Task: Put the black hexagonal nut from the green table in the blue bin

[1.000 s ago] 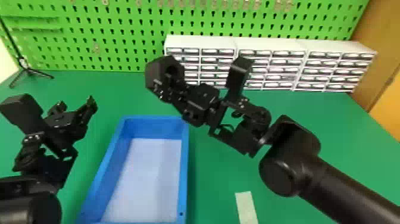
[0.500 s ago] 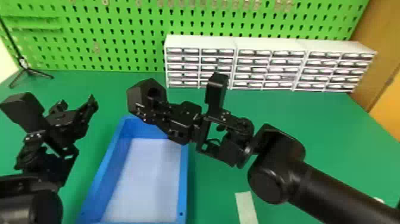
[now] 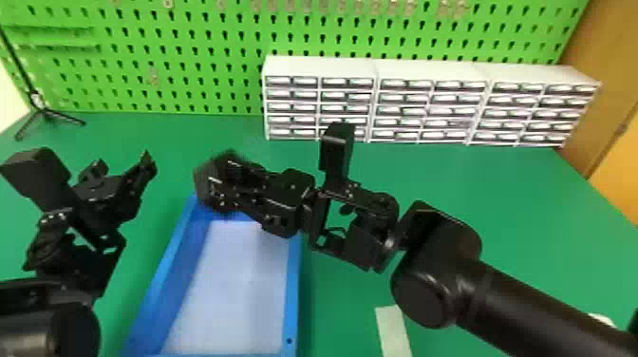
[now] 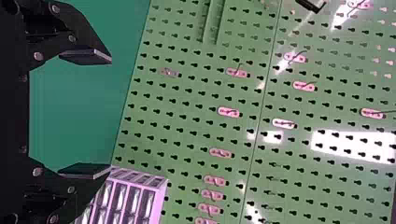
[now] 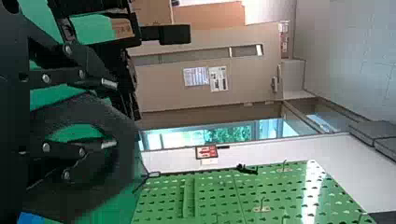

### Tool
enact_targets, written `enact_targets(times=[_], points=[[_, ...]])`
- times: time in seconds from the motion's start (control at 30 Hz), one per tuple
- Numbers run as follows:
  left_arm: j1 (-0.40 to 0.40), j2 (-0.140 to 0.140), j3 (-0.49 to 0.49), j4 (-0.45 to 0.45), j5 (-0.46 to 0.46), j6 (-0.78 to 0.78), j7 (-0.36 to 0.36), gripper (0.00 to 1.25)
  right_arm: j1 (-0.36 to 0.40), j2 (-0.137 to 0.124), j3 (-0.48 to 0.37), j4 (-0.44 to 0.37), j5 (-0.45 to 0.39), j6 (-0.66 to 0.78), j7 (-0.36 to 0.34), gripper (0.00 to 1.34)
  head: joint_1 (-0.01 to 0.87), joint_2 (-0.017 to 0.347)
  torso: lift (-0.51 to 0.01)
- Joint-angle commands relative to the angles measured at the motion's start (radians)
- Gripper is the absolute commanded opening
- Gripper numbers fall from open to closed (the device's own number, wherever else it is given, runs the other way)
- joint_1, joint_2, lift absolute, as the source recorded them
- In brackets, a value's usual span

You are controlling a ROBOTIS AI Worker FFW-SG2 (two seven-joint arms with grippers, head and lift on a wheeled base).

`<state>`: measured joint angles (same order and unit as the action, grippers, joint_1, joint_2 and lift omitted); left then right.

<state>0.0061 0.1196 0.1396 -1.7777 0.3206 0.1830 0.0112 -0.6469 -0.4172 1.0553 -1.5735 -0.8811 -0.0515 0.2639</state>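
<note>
Black hexagonal nut [image 3: 204, 183]: held up in the right pincer [image 3: 227, 179], above the bench [image 3: 536, 204]; it appears to hang over the far left corner of the blue bin [image 3: 294, 299], though the head view makes its height hard to judge.
Right pincer grip: its two fingers pinch the nut's wall, one finger through the hole and one outside, a small gap between the tips [image 5: 110, 114].
Left pincer [image 3: 122, 165]: beside the bin's left side, fingers spread wide with bare space between them in its wrist view [image 4: 107, 115].
Bin edges: the far rim is partly covered by the nut and right pincer; the right wall runs toward the robot, the left wall slants outward.
Open room: green surface between the left pincer and the bin, more behind the bin up to the pegboard [image 3: 213, 42], and a broad stretch on the right.
Bench edge: slants away along the right.
Nut and bin count: one nut, one bin.
Drawer cabinets [image 3: 320, 66]: three, two columns of five drawers each.
Tripod [image 3: 43, 110]: one, far left.
Pale strip [image 3: 392, 330]: one, right of the bin.
</note>
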Motion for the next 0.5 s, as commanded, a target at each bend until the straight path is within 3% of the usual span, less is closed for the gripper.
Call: enact_targets(times=[0.0,0.17,0.47], points=[[0.000,0.000,0.000,0.000,0.000,0.000,0.001,0.82,0.000,0.000,0.005,0.001,-0.004,0.010,0.002,0.71,0.692,0.008,-0.097],[0.002,0.000,0.000,0.001,0.002,0.000,0.000,0.82,0.000,0.000,0.002,0.001,-0.009,0.027,0.005,0.80,0.692,0.008,-0.097],[0.002,0.000,0.002,0.000,0.003,-0.002,0.000,0.82,0.000,-0.002,-0.001,0.001,-0.009,0.033,0.008,0.80,0.692,0.008,-0.097]])
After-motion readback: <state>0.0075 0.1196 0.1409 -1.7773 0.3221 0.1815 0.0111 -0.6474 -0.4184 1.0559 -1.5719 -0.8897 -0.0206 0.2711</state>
